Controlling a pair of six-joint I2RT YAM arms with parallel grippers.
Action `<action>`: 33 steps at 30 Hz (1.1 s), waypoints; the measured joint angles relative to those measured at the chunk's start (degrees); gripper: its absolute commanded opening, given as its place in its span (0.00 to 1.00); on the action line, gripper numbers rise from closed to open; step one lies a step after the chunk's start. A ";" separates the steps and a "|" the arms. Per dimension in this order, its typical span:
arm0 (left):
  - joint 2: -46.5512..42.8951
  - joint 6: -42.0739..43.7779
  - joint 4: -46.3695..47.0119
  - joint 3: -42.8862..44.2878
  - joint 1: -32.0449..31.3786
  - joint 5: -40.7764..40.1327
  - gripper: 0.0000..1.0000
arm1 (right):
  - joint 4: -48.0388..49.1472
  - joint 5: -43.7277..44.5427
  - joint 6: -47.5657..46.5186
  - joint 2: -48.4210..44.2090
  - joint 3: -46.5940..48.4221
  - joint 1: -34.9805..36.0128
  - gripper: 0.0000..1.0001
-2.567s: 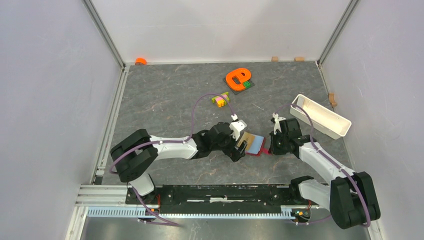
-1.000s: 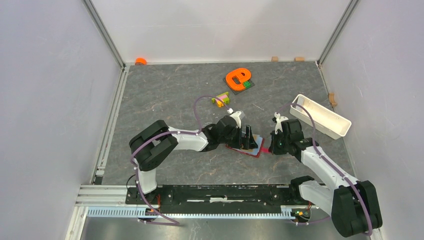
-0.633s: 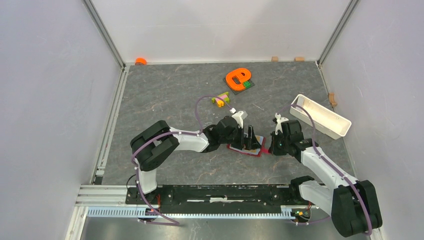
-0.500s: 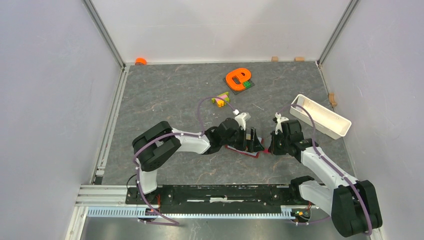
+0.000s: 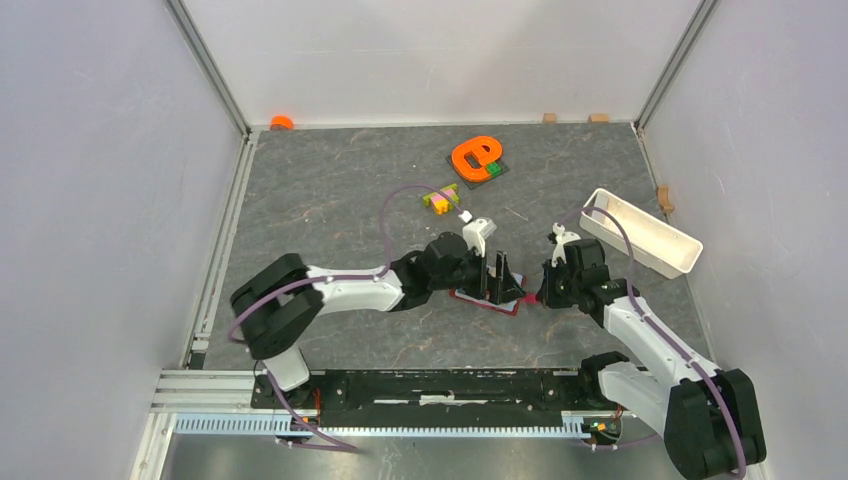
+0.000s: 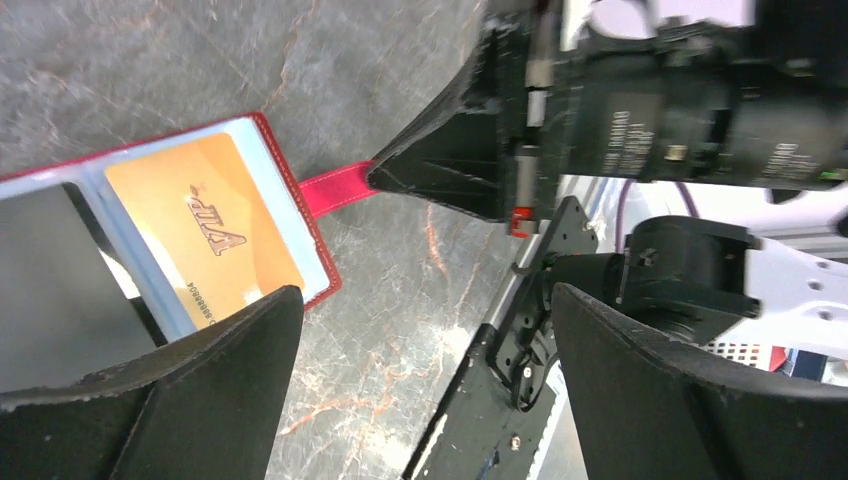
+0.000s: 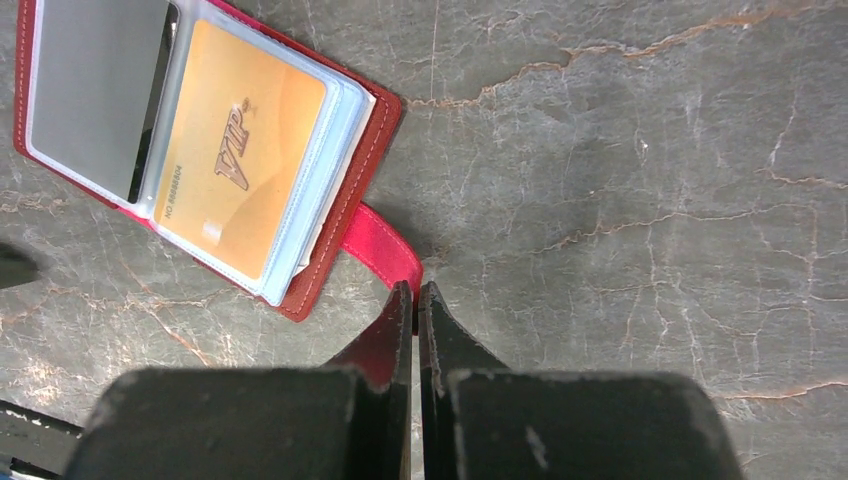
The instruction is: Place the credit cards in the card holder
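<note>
**Card holder:** The card holder [image 5: 503, 305] lies open and flat on the grey marbled table [image 5: 330, 200], near the middle and slightly right, between the two grippers. In the right wrist view its red border [image 7: 345, 200] frames light-blue clear sleeves. Its snap tab [image 7: 378, 248] extends off the right edge, towards the right arm.

**Credit card:** One orange credit card [image 7: 240, 150] marked "VIP" sits inside the right-hand sleeve, fully within the border. The same card shows in the left wrist view [image 6: 205, 235]. The left-hand sleeve shows a grey panel [image 7: 95, 95] — card or bare pocket, cannot tell.

**Right gripper:** The right gripper [image 7: 415, 297] is low at the table, just right of the holder. Its fingers are pressed together on the end of the snap tab, and the left wrist view shows the tab [image 6: 335, 188] meeting the fingertip.

**Left gripper:** The left gripper [image 6: 425, 295] is over the holder's right half, fingers spread wide with nothing between them. From above it [image 5: 497, 280] hides most of the holder.

**Other items:** A white tray [image 5: 640, 232] stands at the right. Toy bricks [image 5: 440, 198] lie beyond the holder, and an orange moulded shape [image 5: 475, 155] lies further back — both well apart from it.
</note>
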 measured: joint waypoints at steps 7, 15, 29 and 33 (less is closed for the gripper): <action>-13.20 3.52 -11.41 -0.83 1.53 -5.99 1.00 | -0.09 0.31 -0.02 -0.61 1.33 0.00 0.00; -17.53 3.69 -26.84 -1.53 10.19 -8.22 1.00 | 0.07 1.77 -0.15 -4.83 2.05 0.00 0.00; -16.90 12.31 -43.91 7.19 17.11 -4.28 1.00 | 1.03 8.48 -1.40 -3.82 2.01 -0.07 0.15; -11.15 13.09 -42.12 10.97 17.16 -3.15 1.00 | 0.39 10.54 -0.76 -4.26 2.16 -0.11 0.43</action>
